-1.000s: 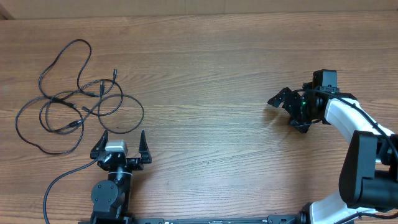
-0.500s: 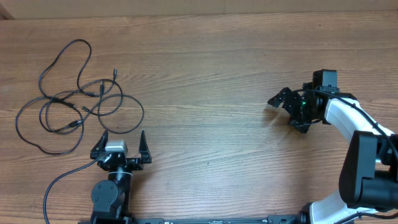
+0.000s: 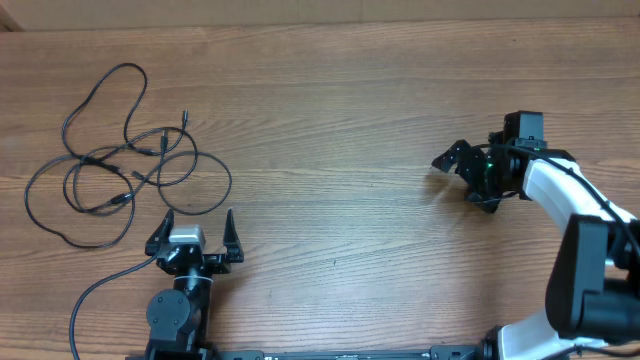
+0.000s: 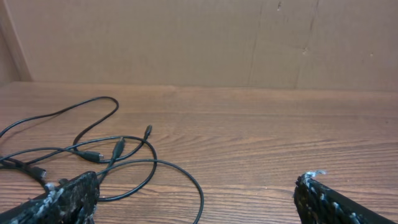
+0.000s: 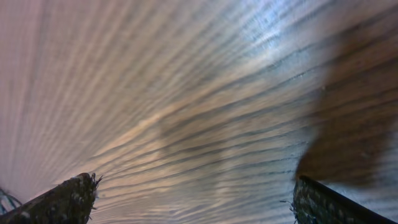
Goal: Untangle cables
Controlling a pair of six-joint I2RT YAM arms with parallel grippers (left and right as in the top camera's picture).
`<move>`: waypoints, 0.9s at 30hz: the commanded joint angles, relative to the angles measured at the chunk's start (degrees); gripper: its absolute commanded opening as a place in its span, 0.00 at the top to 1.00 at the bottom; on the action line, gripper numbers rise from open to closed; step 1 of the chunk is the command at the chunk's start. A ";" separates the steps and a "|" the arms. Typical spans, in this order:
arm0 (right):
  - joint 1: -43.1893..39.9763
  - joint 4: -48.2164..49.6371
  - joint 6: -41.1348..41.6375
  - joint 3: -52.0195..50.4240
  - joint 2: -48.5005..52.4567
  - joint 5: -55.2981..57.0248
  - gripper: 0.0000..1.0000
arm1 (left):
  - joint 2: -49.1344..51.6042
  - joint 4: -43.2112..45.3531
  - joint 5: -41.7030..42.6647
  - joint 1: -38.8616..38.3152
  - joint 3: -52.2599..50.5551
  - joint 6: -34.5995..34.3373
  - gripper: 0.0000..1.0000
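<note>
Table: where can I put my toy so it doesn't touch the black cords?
The wide middle of the table, between the cables and the open right gripper, is bare wood. So is the far strip along the back edge. It is crowded on the left, where the cables loop just ahead of the open left gripper.

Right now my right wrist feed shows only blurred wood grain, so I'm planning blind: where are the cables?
Observer: The cables lie in loose tangled loops at the far left of the table, well away from the right gripper.
Operator: Is either gripper holding one?
Observer: No. The left gripper is open, with the nearest loop lying just ahead of its fingertips.
Operator: And my right one?
Observer: Open and empty, low over bare wood at the table's right side.
</note>
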 commanded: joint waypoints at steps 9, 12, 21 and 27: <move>0.31 0.35 -0.44 0.20 -26.51 0.92 0.00 | -0.61 0.02 0.68 -0.37 -0.17 1.29 0.01; 0.31 0.33 -0.44 0.20 -32.76 0.92 0.00 | -0.61 0.02 0.68 -0.37 -0.17 1.29 0.00; 0.31 0.33 -0.44 0.17 -47.69 0.92 0.00 | -0.61 0.02 0.68 -0.37 -0.17 1.29 0.01; 0.28 -1.57 -1.97 0.02 -53.33 1.01 0.00 | -0.61 0.02 0.68 -0.37 -0.17 1.29 0.00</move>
